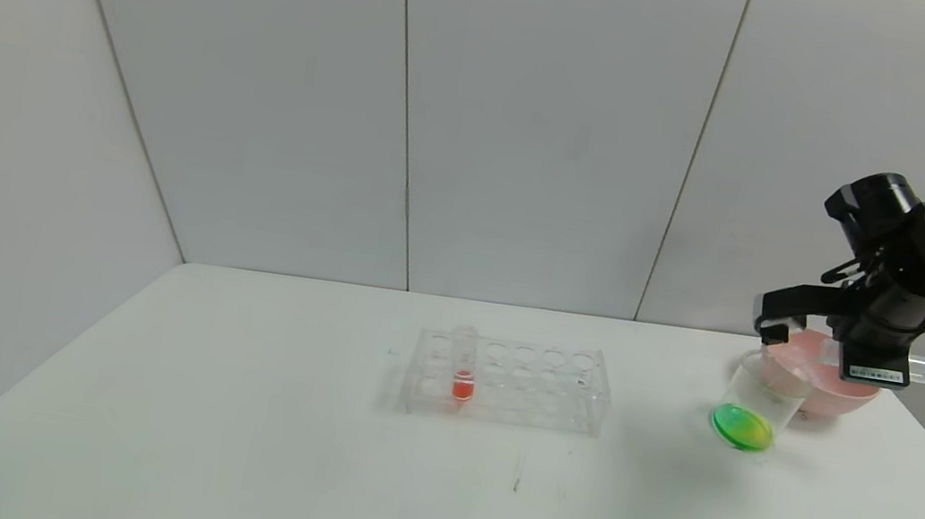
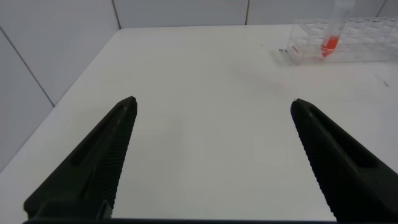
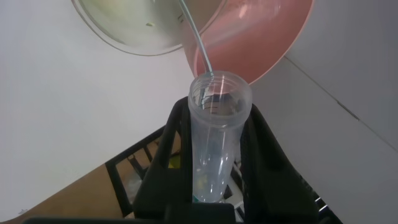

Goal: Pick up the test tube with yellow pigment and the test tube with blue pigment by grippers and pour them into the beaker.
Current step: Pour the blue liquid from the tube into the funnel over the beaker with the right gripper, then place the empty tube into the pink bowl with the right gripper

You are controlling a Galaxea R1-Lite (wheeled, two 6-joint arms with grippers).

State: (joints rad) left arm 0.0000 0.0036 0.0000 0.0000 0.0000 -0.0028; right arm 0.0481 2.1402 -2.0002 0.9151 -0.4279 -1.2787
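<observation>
Above the pink bowl point(image 1: 823, 396), right gripper point(image 1: 852, 351) jaws clamping an emptied test tube point(image 3: 214, 143) near-horizontal, mouth toward the beaker point(image 1: 754, 409).

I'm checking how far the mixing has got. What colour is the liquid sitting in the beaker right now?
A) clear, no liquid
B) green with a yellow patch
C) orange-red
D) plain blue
B: in the head view the beaker holds green liquid shading to yellow at its bottom, while the only orange-red liquid is in a tube standing in the rack.
</observation>
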